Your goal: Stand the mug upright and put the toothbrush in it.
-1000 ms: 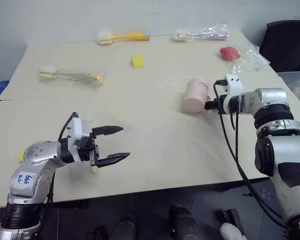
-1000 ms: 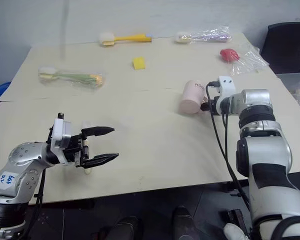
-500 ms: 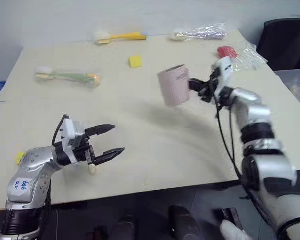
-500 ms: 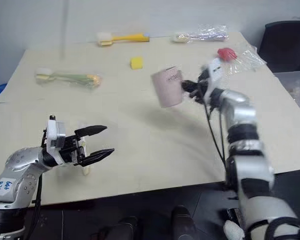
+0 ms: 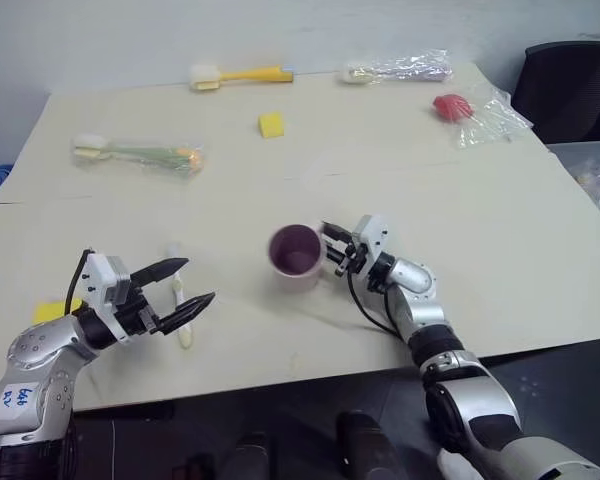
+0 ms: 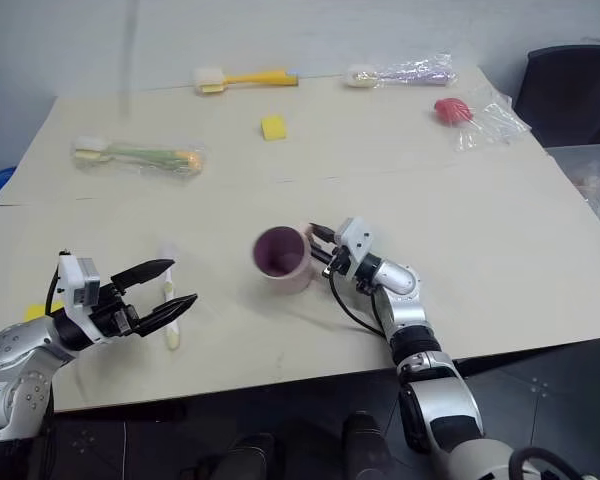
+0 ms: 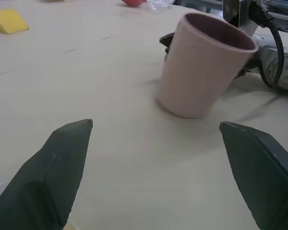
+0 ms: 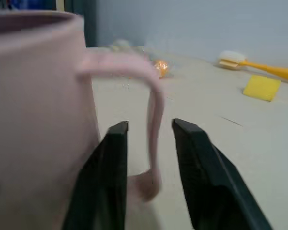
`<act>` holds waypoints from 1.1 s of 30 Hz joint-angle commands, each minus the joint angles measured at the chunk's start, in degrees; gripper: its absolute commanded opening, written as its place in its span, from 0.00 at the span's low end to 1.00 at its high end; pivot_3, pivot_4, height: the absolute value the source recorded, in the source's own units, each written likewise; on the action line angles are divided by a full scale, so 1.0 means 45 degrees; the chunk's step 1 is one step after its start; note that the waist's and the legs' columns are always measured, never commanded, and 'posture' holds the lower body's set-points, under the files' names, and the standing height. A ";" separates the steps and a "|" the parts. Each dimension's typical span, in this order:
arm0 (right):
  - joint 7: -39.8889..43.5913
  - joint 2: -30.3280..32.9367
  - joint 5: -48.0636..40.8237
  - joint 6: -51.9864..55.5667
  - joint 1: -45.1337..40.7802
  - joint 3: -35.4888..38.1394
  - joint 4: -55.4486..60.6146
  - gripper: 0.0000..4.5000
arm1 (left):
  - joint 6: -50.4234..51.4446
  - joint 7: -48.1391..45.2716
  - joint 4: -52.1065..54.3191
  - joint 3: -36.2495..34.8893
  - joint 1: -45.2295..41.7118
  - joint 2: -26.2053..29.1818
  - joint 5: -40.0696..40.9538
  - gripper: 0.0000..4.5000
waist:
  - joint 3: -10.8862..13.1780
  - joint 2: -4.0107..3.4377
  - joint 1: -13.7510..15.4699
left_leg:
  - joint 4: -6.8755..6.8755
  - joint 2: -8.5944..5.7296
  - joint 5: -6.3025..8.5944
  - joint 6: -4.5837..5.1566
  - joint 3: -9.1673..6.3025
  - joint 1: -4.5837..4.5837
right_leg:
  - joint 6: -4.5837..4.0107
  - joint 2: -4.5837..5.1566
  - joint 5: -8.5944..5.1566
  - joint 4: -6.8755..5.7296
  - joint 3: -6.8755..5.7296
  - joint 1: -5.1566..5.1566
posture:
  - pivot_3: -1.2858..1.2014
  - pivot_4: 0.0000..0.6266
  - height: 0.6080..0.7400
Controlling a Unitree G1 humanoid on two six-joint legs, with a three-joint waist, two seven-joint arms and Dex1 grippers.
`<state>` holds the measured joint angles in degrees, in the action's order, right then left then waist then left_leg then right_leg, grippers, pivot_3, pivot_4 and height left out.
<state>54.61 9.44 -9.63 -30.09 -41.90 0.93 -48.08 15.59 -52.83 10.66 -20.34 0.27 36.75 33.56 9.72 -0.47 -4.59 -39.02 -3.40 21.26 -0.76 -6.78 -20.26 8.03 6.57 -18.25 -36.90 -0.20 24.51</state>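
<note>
Head views: mug (image 5: 297,254) upright on table (image 5: 500,250), mouth up, just left of right gripper (image 5: 337,250); handle faces that claw. Toothbrush (image 5: 181,309) flat, beneath fingers of left gripper (image 5: 187,283), claw spread wide, empty.

Left wrist view: mug ahead between spread fingers (image 7: 62,165), well apart, slight lean.

Right wrist view: handle sits between fingers (image 8: 111,177), gaps both sides — released. Judgement: back out straight, no snagging handle; then left claw pinches brush mid-handle.

Mug (image 8: 38,110) cut off, handle blurred
</note>
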 commanded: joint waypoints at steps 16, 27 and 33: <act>0.5755 0.5115 -0.5496 0.2252 0.6438 0.2028 0.8923 0.99 | 0.4121 0.3137 0.0858 -0.8868 0.7026 0.1303 -0.0497 1.00 | -0.0002 0.0009 0.0712 | -0.0003 0.0015 0.0059 0.0022 0.0018 0.0058 | -0.0007 -0.0003 0.0001 0.0111 0.0105 -0.0032 | 0.52 0.24 1.00; 0.6041 0.5189 -0.5876 0.2863 0.6851 0.2026 1.0220 0.99 | 1.3038 0.9428 0.5547 -0.2699 -0.0197 0.0735 0.3450 1.00 | -0.0006 -0.0008 0.1284 | 0.0019 -0.0007 0.0074 0.0040 -0.0076 0.0218 | -0.0013 -0.0008 0.0047 0.0214 0.0132 -0.0248 | 0.52 0.24 1.00; 0.5588 0.5167 -0.5906 0.3144 0.7168 0.2060 1.0918 0.99 | 1.5903 1.2223 0.3982 -0.0548 -0.3800 -0.1607 0.1383 1.00 | -0.0014 0.0031 0.1008 | 0.0011 -0.0004 0.0086 0.0023 -0.0075 0.0215 | 0.0004 -0.0079 0.0057 0.0142 0.0108 -0.0186 | 0.52 0.24 1.00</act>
<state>80.44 32.67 -35.32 -16.03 -9.87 9.33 -1.65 85.51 -0.05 29.50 -22.91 -15.65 29.76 42.18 9.66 -0.33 -0.05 -38.98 -3.41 21.65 -0.66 -7.10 -19.29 8.05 6.20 -17.99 -36.22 0.30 23.69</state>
